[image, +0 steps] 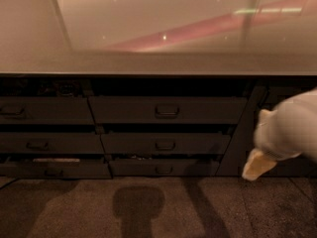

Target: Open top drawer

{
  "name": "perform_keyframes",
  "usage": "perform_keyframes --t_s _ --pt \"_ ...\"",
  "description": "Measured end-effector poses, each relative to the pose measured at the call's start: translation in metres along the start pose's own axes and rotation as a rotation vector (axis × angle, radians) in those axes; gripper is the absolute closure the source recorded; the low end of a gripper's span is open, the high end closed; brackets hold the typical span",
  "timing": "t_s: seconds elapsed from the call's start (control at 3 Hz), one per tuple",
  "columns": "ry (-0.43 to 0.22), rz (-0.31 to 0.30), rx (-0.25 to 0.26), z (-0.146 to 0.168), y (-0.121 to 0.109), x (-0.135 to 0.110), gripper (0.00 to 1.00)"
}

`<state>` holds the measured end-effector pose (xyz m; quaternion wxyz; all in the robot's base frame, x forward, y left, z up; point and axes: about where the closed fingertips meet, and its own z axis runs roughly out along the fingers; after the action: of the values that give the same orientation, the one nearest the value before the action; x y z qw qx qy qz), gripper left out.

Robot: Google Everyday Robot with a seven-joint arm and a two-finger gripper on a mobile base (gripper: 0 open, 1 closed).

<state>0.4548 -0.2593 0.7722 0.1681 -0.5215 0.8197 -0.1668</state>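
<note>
The top drawer (198, 110) is the wide dark grey front in the upper row under the counter. Its small loop handle (167, 111) sits at its centre. The front stands about level with the fronts around it, with a dark gap above it. My gripper (255, 166) is at the right edge, low, on the end of the white arm (290, 130). It is blurred and hangs in front of the narrow right-hand drawers, well right of the handle and lower than it, touching nothing I can see.
A pale glossy counter top (158, 38) overhangs the drawers. Shorter grey drawers (166, 144) lie below the top one, and a left column of drawers (44, 110) stands beside it. The bottom left drawer (54, 166) is slightly ajar. Speckled floor (148, 207) lies in front.
</note>
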Motion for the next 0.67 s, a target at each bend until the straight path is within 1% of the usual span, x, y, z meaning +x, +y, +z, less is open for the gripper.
perform_keyframes --t_s 0.33,0.67 --pt "-0.138 0.184 -0.002 0.024 -0.042 0.051 0.00" --pt "-0.210 0.263 -0.019 0.036 -0.054 0.078 0.00"
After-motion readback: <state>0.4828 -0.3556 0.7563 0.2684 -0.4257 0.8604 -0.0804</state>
